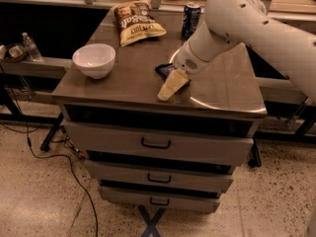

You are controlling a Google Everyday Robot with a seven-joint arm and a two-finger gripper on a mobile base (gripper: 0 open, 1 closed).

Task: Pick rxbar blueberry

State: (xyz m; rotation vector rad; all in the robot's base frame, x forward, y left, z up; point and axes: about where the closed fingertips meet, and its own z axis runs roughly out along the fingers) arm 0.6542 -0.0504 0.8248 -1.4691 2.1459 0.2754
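The rxbar blueberry [164,70] is a small flat dark navy bar lying on the cabinet top, mostly hidden behind the arm; only its left end and a bit of its right end show. My gripper [171,85] hangs from the white arm that reaches in from the right. Its pale yellowish fingers [174,83] point down and left, right over the bar's near edge and close to the cabinet's front edge. Whether they touch the bar does not show.
A white bowl [94,59] sits at the left front of the cabinet top [227,90]. A brown-and-yellow chip bag [137,23] lies at the back, a blue drink can [190,19] stands behind the arm. Drawers are below; cables run over the floor at left.
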